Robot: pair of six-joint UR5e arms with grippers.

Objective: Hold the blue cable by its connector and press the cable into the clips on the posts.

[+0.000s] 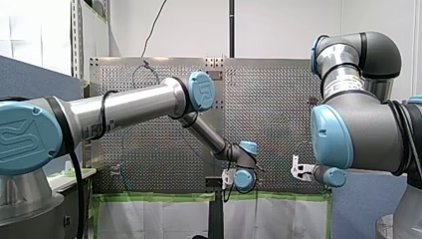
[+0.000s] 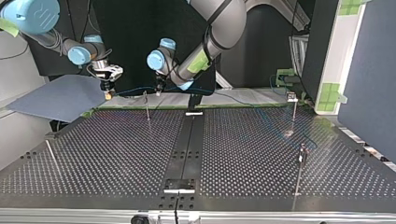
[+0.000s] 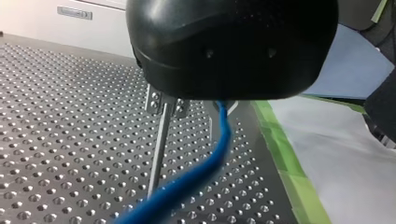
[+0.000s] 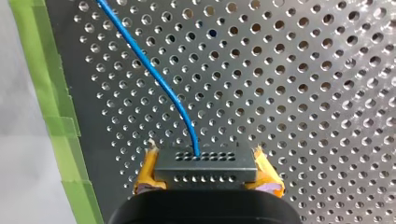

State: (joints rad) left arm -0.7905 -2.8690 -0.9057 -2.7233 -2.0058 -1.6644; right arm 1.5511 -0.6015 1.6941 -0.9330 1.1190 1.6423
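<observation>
Right end effector [image 4: 204, 164] clamps connector [image 4: 205, 175]; left end effector [image 3: 224, 91] state unclear, blue cable [image 3: 205, 163] beneath.

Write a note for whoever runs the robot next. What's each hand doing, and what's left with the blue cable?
Right hand: shut on the connector, yellow pads either side.
Left hand: blue cable comes out from under it, beside a post; grip hidden.
Done: connector held.
Left: the cable runs beside this post's clip, not in it; press it in. Other posts too far to judge.
</observation>
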